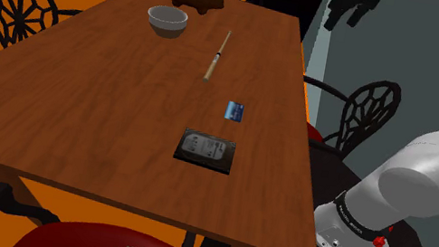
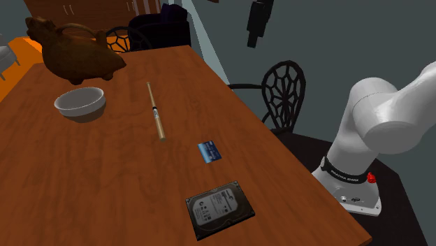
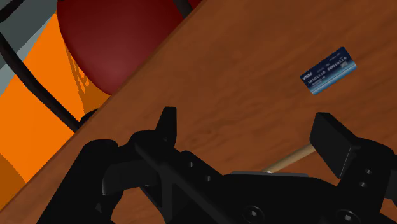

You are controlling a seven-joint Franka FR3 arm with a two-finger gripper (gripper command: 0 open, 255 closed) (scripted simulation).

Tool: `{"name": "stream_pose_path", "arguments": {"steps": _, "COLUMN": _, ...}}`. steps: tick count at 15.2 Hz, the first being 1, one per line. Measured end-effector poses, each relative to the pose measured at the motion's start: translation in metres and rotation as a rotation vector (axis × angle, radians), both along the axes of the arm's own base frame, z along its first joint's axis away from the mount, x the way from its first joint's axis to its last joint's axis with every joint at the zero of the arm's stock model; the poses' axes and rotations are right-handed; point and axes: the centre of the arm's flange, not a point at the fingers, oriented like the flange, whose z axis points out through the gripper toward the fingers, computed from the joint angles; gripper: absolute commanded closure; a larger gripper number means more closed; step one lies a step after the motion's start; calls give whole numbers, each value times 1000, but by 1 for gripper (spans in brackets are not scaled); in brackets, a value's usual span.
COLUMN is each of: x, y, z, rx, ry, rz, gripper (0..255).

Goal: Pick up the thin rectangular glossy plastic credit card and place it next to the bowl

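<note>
At the far left of the wooden table [image 1: 73,112] sits a pale bowl [image 1: 167,18], with a thin stick [image 1: 216,56] to its right and a hard drive [image 1: 205,150] nearer. The blue credit card [image 1: 234,110] lies flat between stick and drive, toward the right side, well apart from the bowl. Farthest right, the black jaws hang high, spread apart and empty.

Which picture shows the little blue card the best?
The wrist view: the blue credit card lies face up, its white lettering showing. The second exterior view shows it flat between the hard drive and the wooden stick. In the shoulder view it is a small blue patch.
</note>
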Motion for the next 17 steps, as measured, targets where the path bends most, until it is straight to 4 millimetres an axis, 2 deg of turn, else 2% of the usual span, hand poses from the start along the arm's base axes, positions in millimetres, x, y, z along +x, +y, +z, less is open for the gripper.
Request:
{"name": "stream_pose_path", "arguments": {"steps": 2, "x": -2, "y": 5, "z": -5, "rx": -3, "ry": -8, "rz": -13, "gripper": 0}}
{"name": "stream_pose_path", "arguments": {"steps": 4, "x": -9, "y": 23, "z": -21, "rx": -14, "ry": -38, "rz": -60, "gripper": 0}}
{"name": "stream_pose_path", "arguments": {"steps": 9, "x": -21, "y": 76, "z": -71, "rx": -47, "ry": -129, "rz": -206, "gripper": 0}}
{"name": "stream_pose_path", "arguments": {"steps": 14, "x": -24, "y": 125, "z": -126, "rx": -81, "ry": -224, "rz": -360, "gripper": 0}}
{"name": "stream_pose_path", "arguments": {"steps": 17, "x": -18, "y": 152, "z": -158, "rx": -103, "ry": -282, "rz": -453, "gripper": 0}}
